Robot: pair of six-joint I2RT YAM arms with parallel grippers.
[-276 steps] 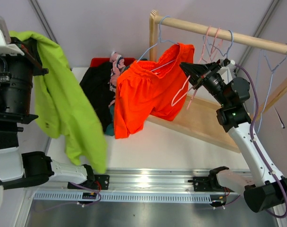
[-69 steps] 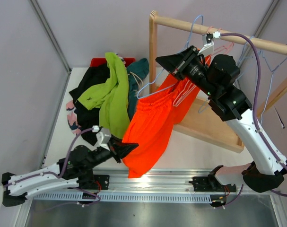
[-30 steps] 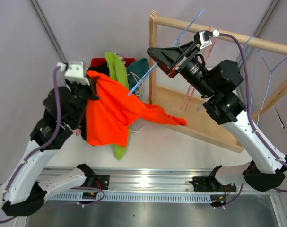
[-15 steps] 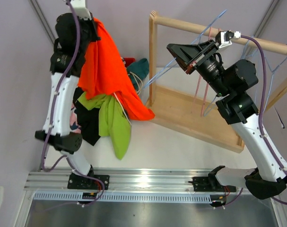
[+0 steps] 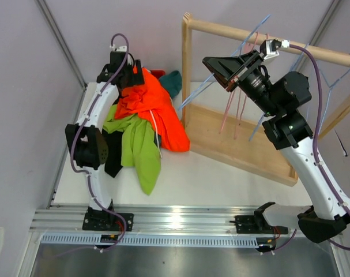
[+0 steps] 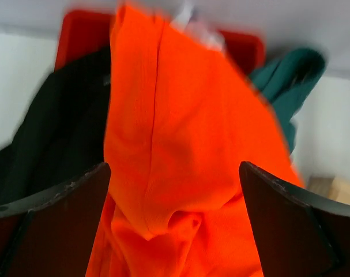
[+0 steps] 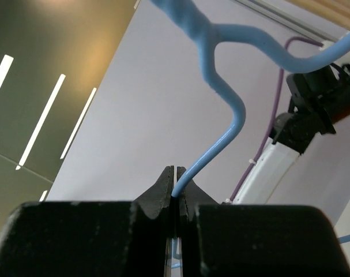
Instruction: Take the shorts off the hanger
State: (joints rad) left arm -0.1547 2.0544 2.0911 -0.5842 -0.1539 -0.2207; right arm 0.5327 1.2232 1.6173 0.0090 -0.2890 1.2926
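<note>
The orange shorts [image 5: 150,107] lie crumpled on top of the clothes pile at the back left, off the hanger. My left gripper [image 5: 128,68] hovers just above them, open; in the left wrist view its fingers [image 6: 53,213] stand wide apart with the orange shorts [image 6: 180,161] loose below them. The blue hanger [image 5: 193,95] is bare, and my right gripper [image 5: 219,70] is shut on its wire, held up by the wooden rail [image 5: 313,53]. In the right wrist view the jaws [image 7: 176,176] pinch the blue hanger [image 7: 232,118].
Under the orange pair lie lime green shorts [image 5: 139,147], black shorts [image 5: 112,158] and teal shorts [image 5: 172,82], by a red bin [image 5: 158,74]. The wooden rack's base [image 5: 244,147] sits mid-right. Pink hangers [image 5: 228,112] and other blue hangers [image 5: 327,86] hang from the rail.
My left gripper has come down from high up and opened, letting the orange shorts drop onto the pile. The right arm has hardly moved, still holding the hanger.
</note>
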